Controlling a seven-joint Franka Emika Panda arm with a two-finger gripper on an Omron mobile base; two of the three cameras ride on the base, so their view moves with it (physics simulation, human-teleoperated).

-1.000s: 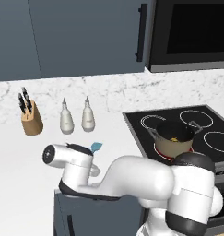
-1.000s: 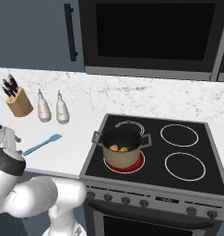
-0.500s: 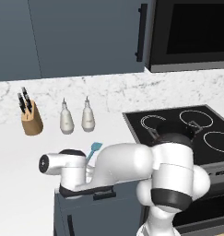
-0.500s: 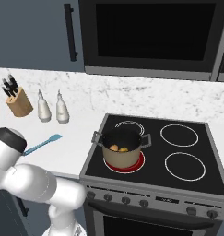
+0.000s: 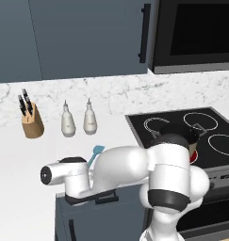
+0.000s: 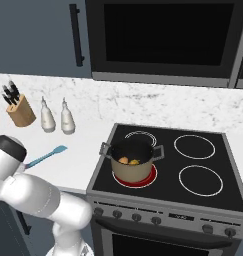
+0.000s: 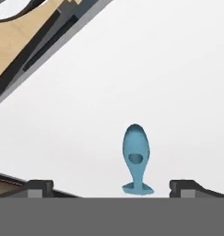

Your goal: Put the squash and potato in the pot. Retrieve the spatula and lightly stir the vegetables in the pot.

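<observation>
White counter [image 6: 88,165] left of the stove carries the spatula [image 7: 136,159], lying free between the spread gripper [image 7: 109,186] tips, so I judge it best to descend centred on the slim handle before pinching.

This is a home kitchen. A black glass cooktop [image 6: 165,167] with four ring burners sits above an oven front with a row of knobs [image 6: 158,220]. Directly above the cooktop hangs a built-in black microwave [image 6: 165,37], flanked by slate-blue wall cabinets [image 5: 69,37]. To the left of the cooktop runs a white marble counter [image 5: 21,160] with matching backsplash, where a wooden knife block [image 6: 20,111] and two white bottles [image 6: 57,118] stand. A pot [image 6: 133,161] rests on the cooktop's front-left burner.
</observation>
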